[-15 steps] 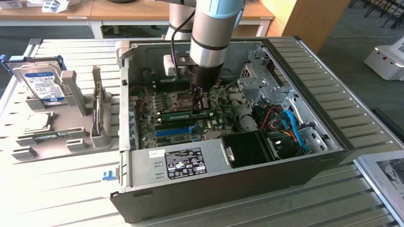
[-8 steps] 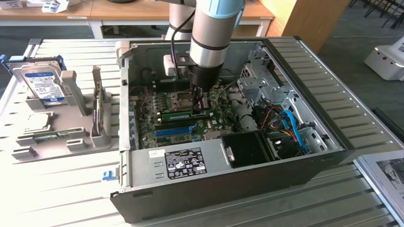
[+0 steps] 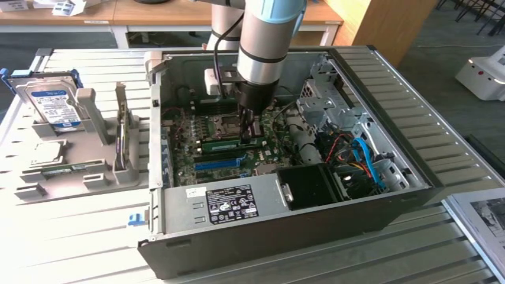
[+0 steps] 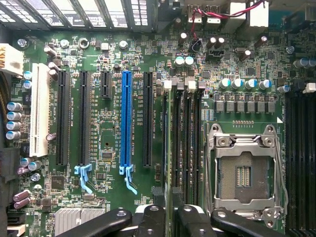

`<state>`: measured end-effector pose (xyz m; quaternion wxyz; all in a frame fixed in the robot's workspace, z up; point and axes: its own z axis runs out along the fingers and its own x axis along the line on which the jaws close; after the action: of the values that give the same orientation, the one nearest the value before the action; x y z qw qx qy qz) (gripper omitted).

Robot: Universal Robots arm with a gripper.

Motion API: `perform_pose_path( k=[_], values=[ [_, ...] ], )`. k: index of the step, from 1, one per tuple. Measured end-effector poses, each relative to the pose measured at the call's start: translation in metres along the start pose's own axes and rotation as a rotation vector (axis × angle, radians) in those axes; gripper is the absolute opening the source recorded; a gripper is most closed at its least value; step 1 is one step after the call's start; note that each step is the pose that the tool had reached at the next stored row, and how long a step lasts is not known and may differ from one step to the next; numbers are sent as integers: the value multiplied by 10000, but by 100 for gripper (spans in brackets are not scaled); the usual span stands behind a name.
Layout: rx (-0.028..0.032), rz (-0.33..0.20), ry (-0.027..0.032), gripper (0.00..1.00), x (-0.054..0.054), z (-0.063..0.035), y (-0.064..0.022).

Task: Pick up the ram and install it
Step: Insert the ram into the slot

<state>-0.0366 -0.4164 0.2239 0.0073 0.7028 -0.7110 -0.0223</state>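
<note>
the tool (image 3: 251,131) reaches down inside the open computer case (image 3: 410,177), clenched on the ram (image 4: 170,148), which stands on edge over the memory slots just beside the processor socket (image 4: 244,173), on the side toward the blue slot (image 4: 126,118); whether it is seated i cannot tell. i judge the stick light and stiff but fragile, a thin board with small chips. it is best pinched by its flat faces near the middle of the top edge and kept upright, since a tilt could strain it
</note>
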Motion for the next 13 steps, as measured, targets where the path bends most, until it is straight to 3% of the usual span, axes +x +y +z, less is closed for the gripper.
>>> perform_pose_path(
  k=[13],
  values=[
    [0, 0, 0, 19, -1, -30, 1]
  ],
)
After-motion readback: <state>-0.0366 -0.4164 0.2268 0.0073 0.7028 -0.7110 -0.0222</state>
